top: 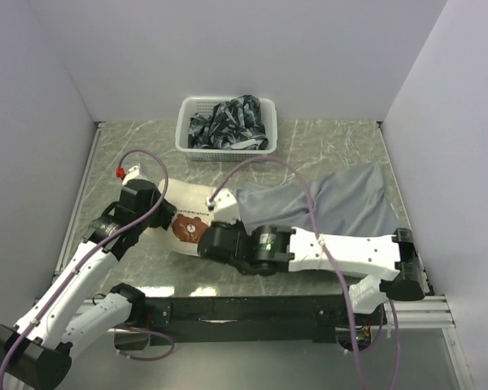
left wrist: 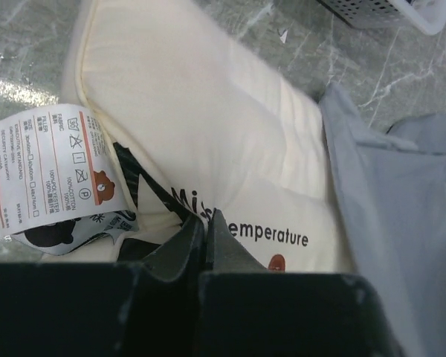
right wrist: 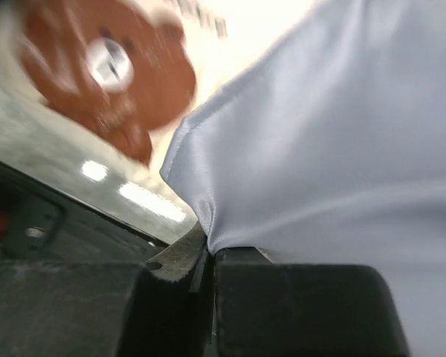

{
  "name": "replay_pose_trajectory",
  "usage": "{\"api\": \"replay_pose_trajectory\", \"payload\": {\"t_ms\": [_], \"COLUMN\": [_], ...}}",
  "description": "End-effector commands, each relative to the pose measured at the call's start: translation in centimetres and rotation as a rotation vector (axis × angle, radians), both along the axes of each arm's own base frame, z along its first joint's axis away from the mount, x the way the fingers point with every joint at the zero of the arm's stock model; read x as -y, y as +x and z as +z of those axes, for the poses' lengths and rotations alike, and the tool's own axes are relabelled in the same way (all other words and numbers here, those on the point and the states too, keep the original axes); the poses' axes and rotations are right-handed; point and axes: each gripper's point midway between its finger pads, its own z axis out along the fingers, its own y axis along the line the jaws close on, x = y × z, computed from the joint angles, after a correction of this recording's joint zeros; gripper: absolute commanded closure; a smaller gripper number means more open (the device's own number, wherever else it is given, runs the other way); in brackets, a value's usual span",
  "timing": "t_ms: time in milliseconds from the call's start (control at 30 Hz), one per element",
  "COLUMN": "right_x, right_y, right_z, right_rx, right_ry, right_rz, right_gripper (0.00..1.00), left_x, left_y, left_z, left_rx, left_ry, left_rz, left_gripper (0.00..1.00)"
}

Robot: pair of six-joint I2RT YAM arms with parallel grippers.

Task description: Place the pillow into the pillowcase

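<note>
The cream pillow [top: 187, 201] lies at mid-left of the table, its brown bear face [top: 189, 230] at the near end. The grey pillowcase [top: 342, 203] lies to its right, its open end over the pillow's right part. My left gripper [top: 169, 217] is shut on the pillow's left end; in the left wrist view the jaws [left wrist: 206, 223] pinch the cream fabric [left wrist: 208, 126] by the printed text, with the pillowcase [left wrist: 386, 223] at right. My right gripper [top: 211, 240] is shut on the pillowcase hem [right wrist: 208, 239], with grey cloth [right wrist: 342, 134] above it and the bear face [right wrist: 111, 74] beyond.
A white basket [top: 226, 150] with dark patterned cloth [top: 232, 122] stands at the back centre. The pillow's white care label [left wrist: 52, 163] lies on the marble table [top: 325, 146] at its left. Grey walls close in on three sides. A black rail [top: 252, 307] runs along the near edge.
</note>
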Motion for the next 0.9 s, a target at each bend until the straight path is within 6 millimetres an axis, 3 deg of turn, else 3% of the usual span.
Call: {"api": "replay_pose_trajectory", "payload": {"t_ms": [0, 33, 100, 133, 167, 200, 267, 300, 333, 367, 433, 467, 500, 533, 600, 633, 733, 867], "right_x": [-0.4, -0.7, -0.6, -0.6, -1.0, -0.3, -0.6, -1.3, -0.8, -1.2, -1.2, -1.3, -1.7, -0.8, -0.7, 0.3, 0.6, 0.7], "right_y": [3.3, 3.8, 4.6, 4.9, 4.9, 6.5, 8.6, 9.0, 11.8, 13.0, 16.0, 17.1, 17.9, 20.1, 22.1, 23.6, 25.5, 26.5], "right_z": [13.1, 15.9, 18.3, 20.5, 21.4, 22.7, 22.3, 21.5, 19.8, 18.9, 14.7, 13.8, 11.0, 10.1, 6.9, 6.2, 4.9, 5.4], "right_rx": [0.170, 0.199, 0.199, 0.216, 0.201, 0.215, 0.185, 0.141, 0.115, 0.104, 0.029, 0.025, -0.025, -0.023, -0.088, -0.106, -0.109, -0.093], "right_ry": [0.187, 0.220, 0.258, 0.296, 0.331, 0.355, 0.367, 0.376, 0.354, 0.359, 0.322, 0.322, 0.299, 0.308, 0.297, 0.299, 0.272, 0.273], "right_rz": [0.031, 0.051, 0.076, 0.093, 0.132, 0.116, 0.124, 0.161, 0.120, 0.120, 0.088, 0.077, 0.078, 0.037, 0.010, -0.017, -0.045, -0.058], "right_gripper": [1.00, 1.00, 1.00, 1.00, 1.00, 1.00, 1.00, 1.00, 1.00, 1.00, 1.00, 1.00, 1.00, 1.00, 1.00, 1.00, 1.00, 1.00], "left_x": [1.7, 1.8, 1.8, 1.7, 2.0, 2.0, 2.2, 2.5, 2.7, 2.8, 3.3, 3.4, 2.4, 1.9, 1.2, 0.0, -1.7, -4.3], "left_y": [-0.7, -1.0, -1.6, -2.0, -2.3, -2.4, -2.6, -2.6, -2.4, -2.0, -1.5, -1.0, -0.1, 0.3, 1.3, 1.8, 2.8, 2.8], "left_z": [5.1, 5.4, 6.7, 6.9, 7.8, 8.2, 8.8, 9.0, 9.2, 9.4, 10.9, 11.1, 11.7, 13.6, 14.5, 16.0, 17.1, 15.8], "left_rx": [0.111, 0.110, 0.125, 0.117, 0.130, 0.137, 0.141, 0.145, 0.150, 0.150, 0.183, 0.188, 0.211, 0.251, 0.268, 0.301, 0.306, 0.286], "left_ry": [-0.056, -0.056, -0.059, -0.056, -0.067, -0.059, -0.052, -0.058, -0.057, -0.053, -0.056, -0.044, -0.003, 0.009, 0.060, 0.087, 0.166, 0.226], "left_rz": [-0.100, -0.110, -0.128, -0.137, -0.161, -0.177, -0.208, -0.225, -0.227, -0.229, -0.248, -0.256, -0.195, -0.171, -0.138, -0.074, 0.006, 0.142], "left_gripper": [0.99, 0.99, 0.96, 0.93, 0.84, 0.79, 0.64, 0.57, 0.44, 0.38, 0.23, 0.19, 0.15, 0.08, 0.01, 0.01, 0.01, 0.00]}}
